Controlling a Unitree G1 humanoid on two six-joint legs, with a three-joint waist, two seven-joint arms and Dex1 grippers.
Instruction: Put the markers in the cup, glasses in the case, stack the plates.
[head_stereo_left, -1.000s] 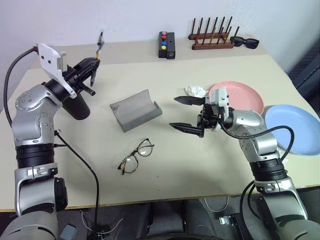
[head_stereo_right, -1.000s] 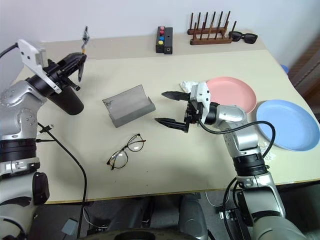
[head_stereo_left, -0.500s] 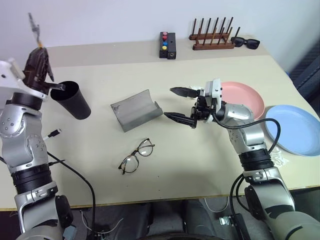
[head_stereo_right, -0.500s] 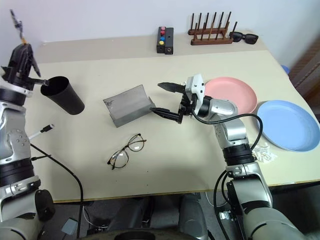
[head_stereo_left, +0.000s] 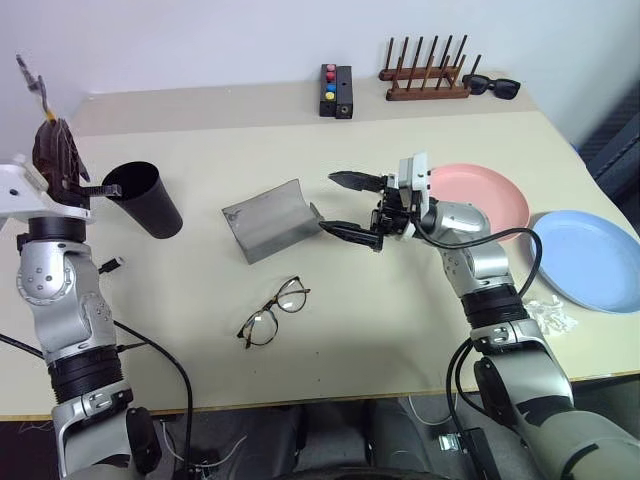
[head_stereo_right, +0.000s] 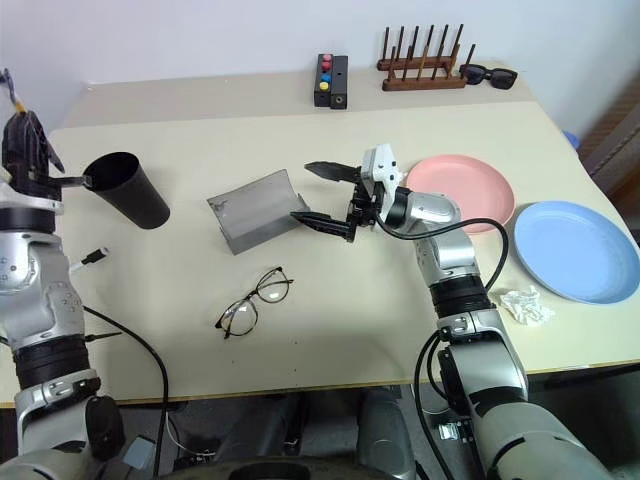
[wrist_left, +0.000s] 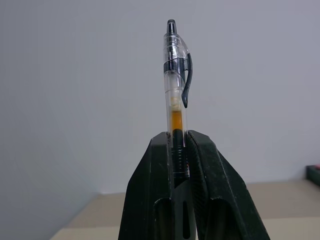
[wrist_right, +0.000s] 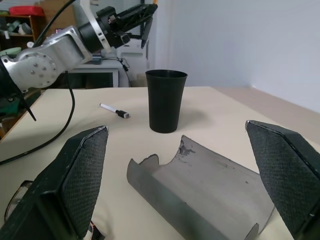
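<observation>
My left gripper (wrist_left: 176, 150) is up high at the left edge of the table (head_stereo_left: 400, 330). Its two fingers are pressed tight on a pen (wrist_left: 176, 85). The pen is see-through with a dark clip, and it sticks straight up out of the fingers. The cup (head_stereo_left: 145, 200) is just beside this gripper, a bit lower. It is black and stands on the table with nothing touching it.

The other pen (head_stereo_right: 85, 260) is white with a black cap. It lies flat on the table near the cup, close to my left arm.

My right gripper (head_stereo_left: 350, 204) is in the middle of the table. Its fingers are spread wide apart and hold nothing. They point at the case (head_stereo_left: 270, 220), and the lower finger is well above the case's right end. The case is grey and lies open.

The glasses (head_stereo_left: 272, 313) lie on the table in front of the case, well apart from both grippers.

The pink plate (head_stereo_left: 490, 200) is behind my right arm. The blue plate (head_stereo_left: 590, 258) is beside it at the right edge. They are not stacked. A small white crumpled thing (head_stereo_right: 525, 305) lies near the blue plate.
</observation>
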